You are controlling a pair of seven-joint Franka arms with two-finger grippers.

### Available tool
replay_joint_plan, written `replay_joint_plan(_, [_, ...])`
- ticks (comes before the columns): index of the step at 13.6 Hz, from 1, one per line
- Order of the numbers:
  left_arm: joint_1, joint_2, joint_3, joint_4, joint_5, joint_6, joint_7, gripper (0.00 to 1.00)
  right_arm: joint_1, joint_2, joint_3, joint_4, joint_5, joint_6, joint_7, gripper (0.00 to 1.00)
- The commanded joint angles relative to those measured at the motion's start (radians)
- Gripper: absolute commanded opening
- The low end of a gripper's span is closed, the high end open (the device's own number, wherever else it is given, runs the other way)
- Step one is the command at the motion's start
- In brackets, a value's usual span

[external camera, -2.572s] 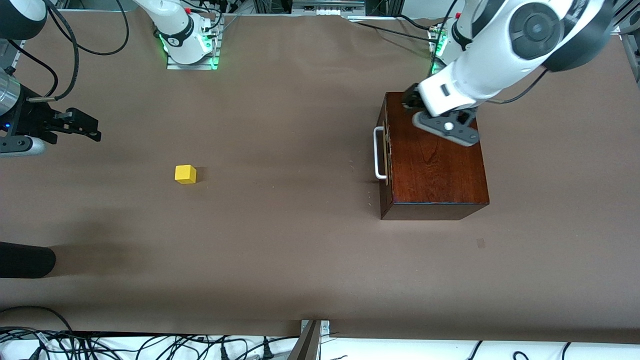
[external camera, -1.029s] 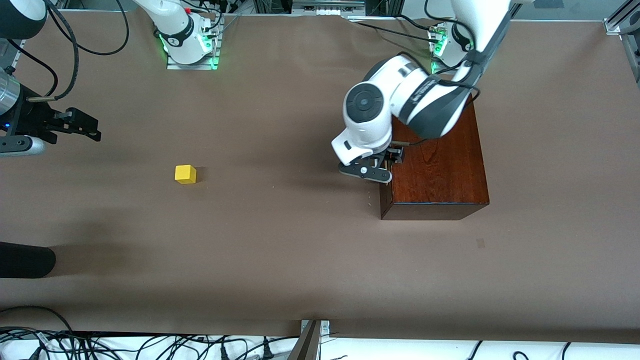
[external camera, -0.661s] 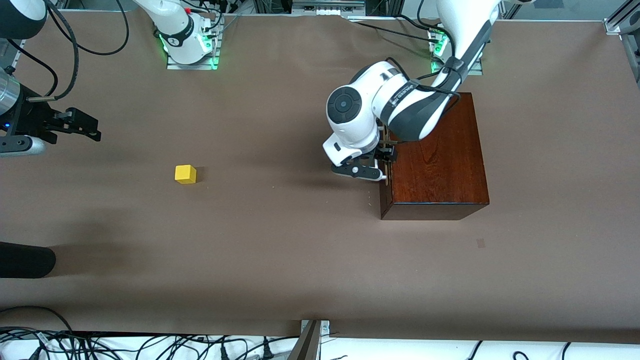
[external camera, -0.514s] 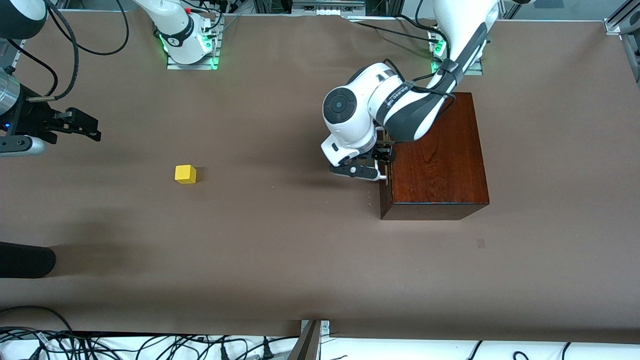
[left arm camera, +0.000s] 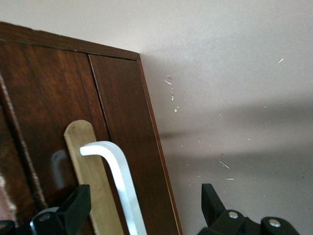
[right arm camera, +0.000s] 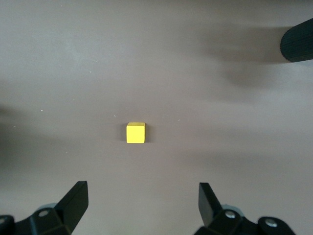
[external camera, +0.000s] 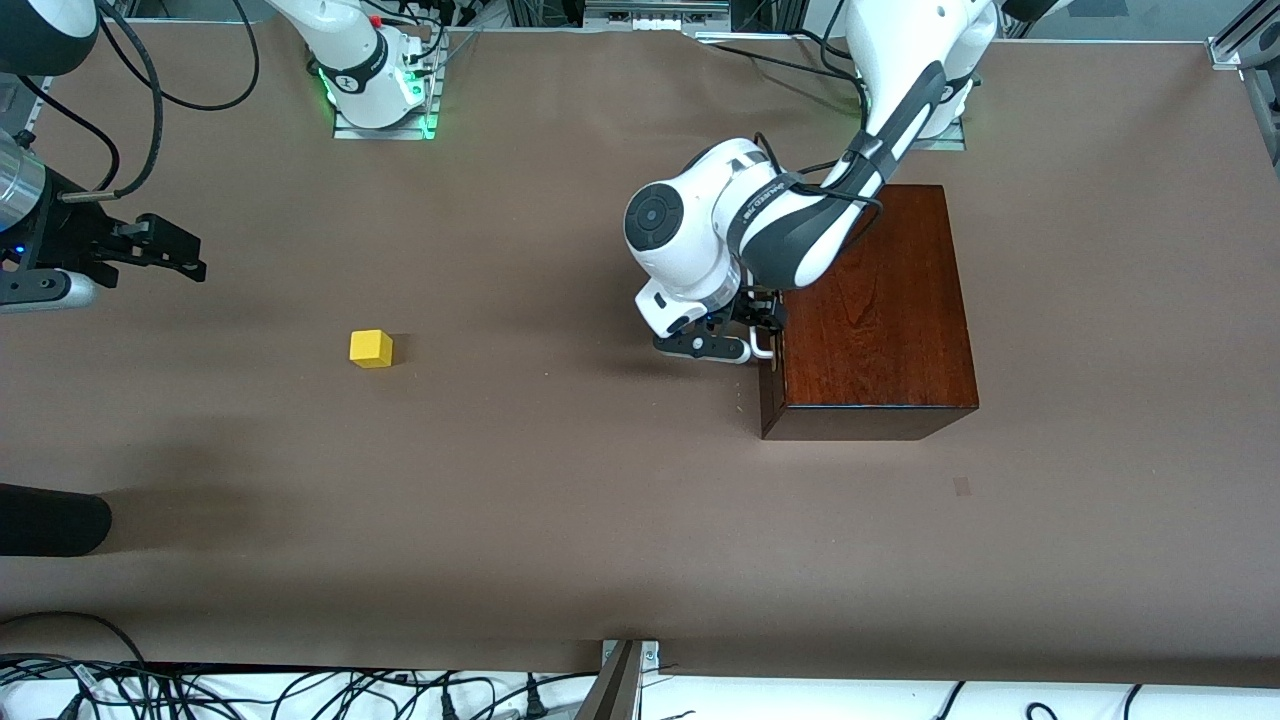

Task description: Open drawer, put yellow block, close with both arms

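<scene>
The dark reddish-brown wooden box point(external camera: 880, 300) stands toward the left arm's end of the table, its drawer point(left arm camera: 124, 117) shut. My left gripper point(external camera: 760, 328) is low in front of the drawer. In the left wrist view this gripper point(left arm camera: 142, 208) is open, and the white U-shaped handle point(left arm camera: 117, 181) runs between its fingers. The yellow block point(external camera: 371, 348) lies alone on the brown table toward the right arm's end. My right gripper point(external camera: 185, 252) hangs open above the table there with nothing in it. Its wrist view looks down on the yellow block point(right arm camera: 136, 132) ahead of the open right gripper point(right arm camera: 142, 203).
A black rounded object point(external camera: 50, 520) juts in at the table's edge at the right arm's end, nearer the front camera than the block. Cables point(external camera: 300, 690) run along the near edge. The right arm's base plate point(external camera: 385, 115) sits at the back.
The left arm has come off the box's top and down to the drawer's front, then crept slightly toward the right arm's end. The right arm has barely shifted.
</scene>
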Motion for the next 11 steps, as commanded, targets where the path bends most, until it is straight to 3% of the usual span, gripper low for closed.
replay_joint_plan(1, [-0.027, 0.033, 0.003, 0.008, 0.029, 0.028, -0.08, 1.0, -0.004, -0.006, 0.005, 0.017, 0.008, -0.018, -0.005, 1.0])
replay_joint_plan(11, [-0.064, 0.053, -0.006, 0.03, -0.062, 0.157, -0.17, 1.0, -0.004, 0.003, 0.038, 0.017, 0.008, -0.011, -0.017, 1.0])
